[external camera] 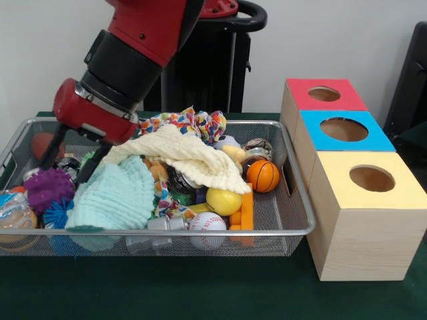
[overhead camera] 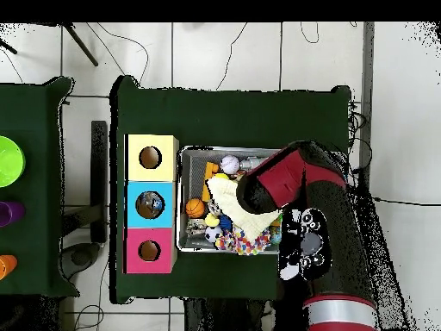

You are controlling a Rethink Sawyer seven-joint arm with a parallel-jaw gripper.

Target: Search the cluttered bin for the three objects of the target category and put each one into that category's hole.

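The wire mesh bin (external camera: pixel 293 230) is packed with toys and cloths. My gripper (external camera: pixel 62 173) hangs open over the bin's left end, its two black fingers (external camera: pixel 51 148) spread apart with nothing between them. Just below the tips lie a purple spiky ball (external camera: pixel 47 190) and a mint green cloth (external camera: pixel 115 197). A cream cloth (external camera: pixel 193 159) drapes across the middle. Balls show at the right: a basketball (external camera: pixel 263 175), a yellow ball (external camera: pixel 223 201) and a baseball (external camera: pixel 207 224). In the overhead view the arm (overhead camera: pixel 280 185) hides the gripper and the bin's (overhead camera: pixel 183 241) right half.
Three wooden boxes with round holes stand beside the bin: red-topped (external camera: pixel 325 95), blue-topped (external camera: pixel 343 130) and yellow-topped (external camera: pixel 370 180). A colourful patterned cloth (external camera: pixel 190 123), orange blocks (external camera: pixel 244 212), a blue spiky ball (external camera: pixel 59 215) and a reddish ball (external camera: pixel 41 142) also lie in the bin.
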